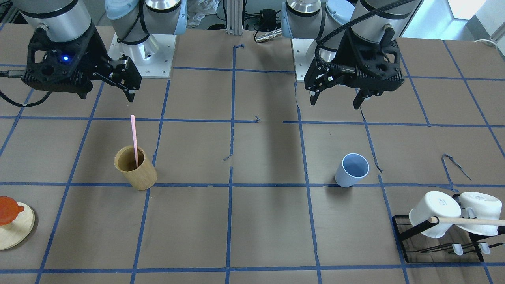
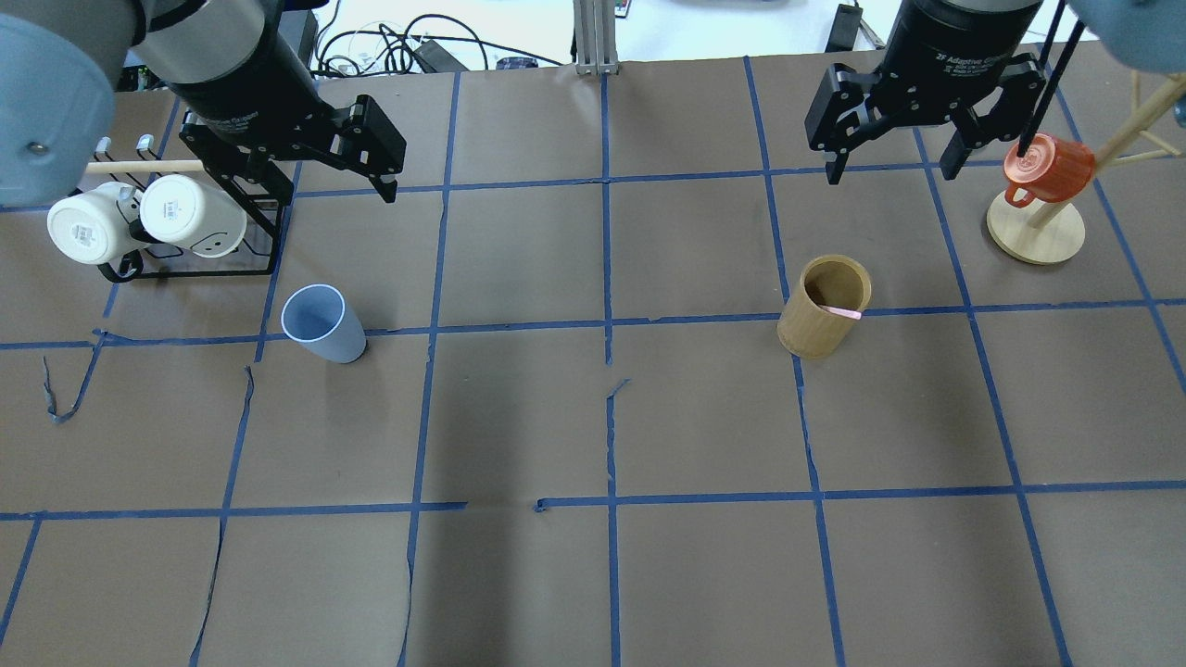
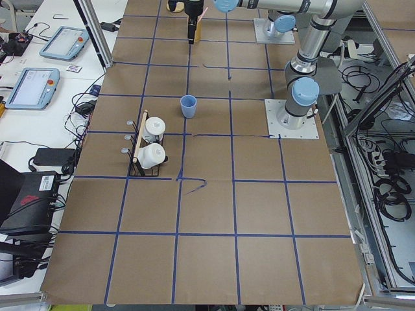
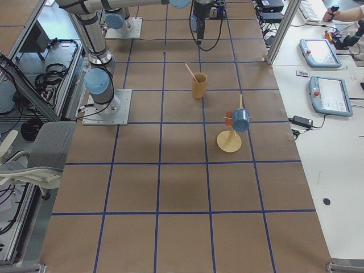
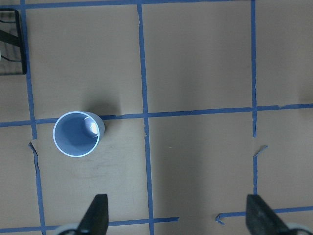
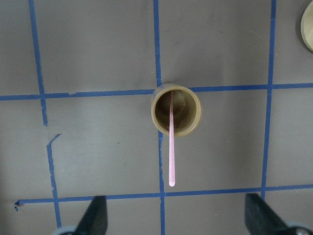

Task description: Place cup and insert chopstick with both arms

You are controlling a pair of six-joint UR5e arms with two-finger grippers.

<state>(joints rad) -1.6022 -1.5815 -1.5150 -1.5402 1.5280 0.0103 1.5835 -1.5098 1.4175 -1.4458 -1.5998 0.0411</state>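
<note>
Along the worktop (image 3: 259, 214) you see brown paper gridded with blue tape. The blue cup (image 3: 188, 106) stands upright on a tape line, mouth up, nothing touching it. Nearer to you, just beside it, a black rack (image 3: 134, 172) holds two white mugs (image 3: 154, 128) upside down, with a wooden rod (image 3: 140, 136) running along the rack's outer side. The left arm (image 3: 303, 97) rises from its white base plate (image 3: 292, 129) at the right and leaves the top edge. Off the worktop's left side, two screen pendants (image 3: 29, 87) lie on a white side table (image 3: 39, 129) among cables.
</note>
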